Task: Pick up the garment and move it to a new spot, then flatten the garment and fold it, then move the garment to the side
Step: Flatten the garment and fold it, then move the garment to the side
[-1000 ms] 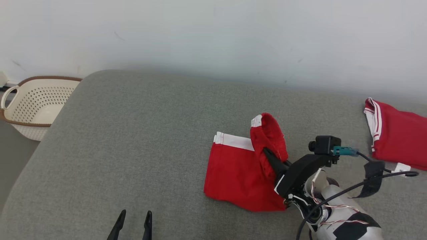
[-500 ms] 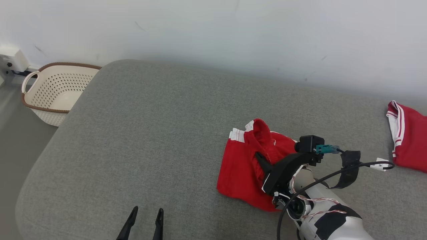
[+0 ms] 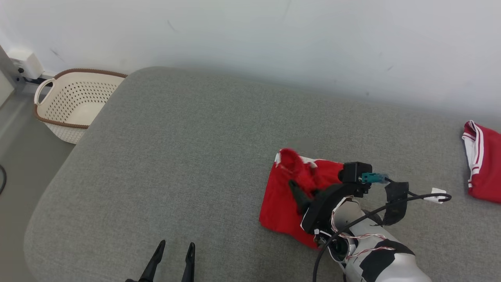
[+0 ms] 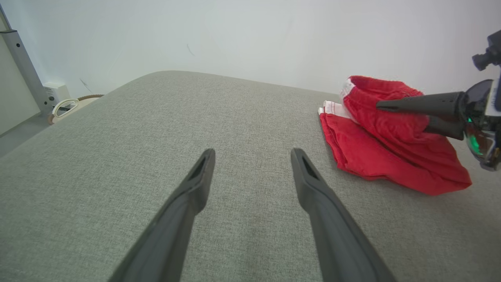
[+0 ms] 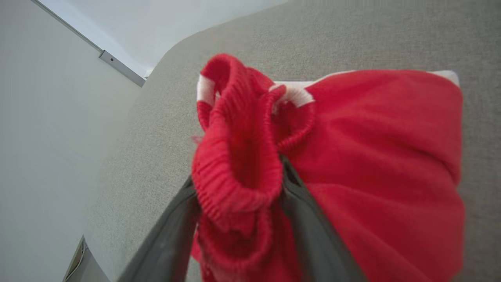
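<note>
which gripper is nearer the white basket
left. the left gripper hovers over the cushion on the basket side; the right gripper is farther right, at the red garment

Cream perforated basket (image 3: 64, 132) on floor beside grey cushion (image 3: 176, 156); red-white cloth (image 3: 485, 168) far right.

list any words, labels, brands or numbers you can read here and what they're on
No text can be read anywhere.
Small white tag: too small and blurred to read.
The garment, second red garment and basket: no print or label visible.
</note>
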### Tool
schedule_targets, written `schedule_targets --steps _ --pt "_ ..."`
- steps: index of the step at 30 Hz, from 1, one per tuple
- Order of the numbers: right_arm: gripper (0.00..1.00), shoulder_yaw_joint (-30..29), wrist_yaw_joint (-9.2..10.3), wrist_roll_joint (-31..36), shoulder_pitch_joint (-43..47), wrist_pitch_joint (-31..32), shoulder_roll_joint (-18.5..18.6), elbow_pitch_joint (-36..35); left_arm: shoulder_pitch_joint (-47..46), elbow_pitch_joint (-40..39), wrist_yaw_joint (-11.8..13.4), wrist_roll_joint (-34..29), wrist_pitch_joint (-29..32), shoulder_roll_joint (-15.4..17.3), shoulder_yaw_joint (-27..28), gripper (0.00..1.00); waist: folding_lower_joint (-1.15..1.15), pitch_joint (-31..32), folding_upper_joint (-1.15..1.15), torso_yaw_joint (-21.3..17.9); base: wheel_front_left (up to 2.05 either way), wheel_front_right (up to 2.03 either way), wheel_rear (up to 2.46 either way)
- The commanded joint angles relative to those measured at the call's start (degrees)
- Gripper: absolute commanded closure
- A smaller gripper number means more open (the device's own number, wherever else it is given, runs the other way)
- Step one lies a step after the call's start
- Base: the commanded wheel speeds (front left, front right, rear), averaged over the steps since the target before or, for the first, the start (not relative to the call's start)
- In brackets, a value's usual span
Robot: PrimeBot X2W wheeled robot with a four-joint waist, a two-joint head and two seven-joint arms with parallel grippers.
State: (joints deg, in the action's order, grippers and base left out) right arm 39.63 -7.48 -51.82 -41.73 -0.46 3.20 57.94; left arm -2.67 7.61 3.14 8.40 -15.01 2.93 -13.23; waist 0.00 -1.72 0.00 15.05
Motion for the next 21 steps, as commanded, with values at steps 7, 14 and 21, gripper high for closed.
schedule_targets --steps 7,14,21 --pt "0.00 2.3 -0.02 -1.6 1.6 -6.1 2.4 -6.9 1.1 -0.2 0.0 -0.4 -0.2 0.0 1.9 0.00 0.00 0.9 0.00 -1.9 0.00 0.00 0.00" --pt "0.00 2.7 -0.02 1.3 3.2 -12.3 8.7 -11.0 2.4 -1.1 -0.2 -1.1 -0.2 0.0 3.4 0.00 0.00 1.6 0.00 -3.4 0.00 0.00 0.00" --pt "0.00 0.2 -0.02 5.1 5.3 -14.1 11.6 -8.6 2.9 -1.3 -0.8 -1.7 -0.2 0.1 4.8 0.00 0.00 1.6 0.00 -4.2 0.00 0.00 0.00"
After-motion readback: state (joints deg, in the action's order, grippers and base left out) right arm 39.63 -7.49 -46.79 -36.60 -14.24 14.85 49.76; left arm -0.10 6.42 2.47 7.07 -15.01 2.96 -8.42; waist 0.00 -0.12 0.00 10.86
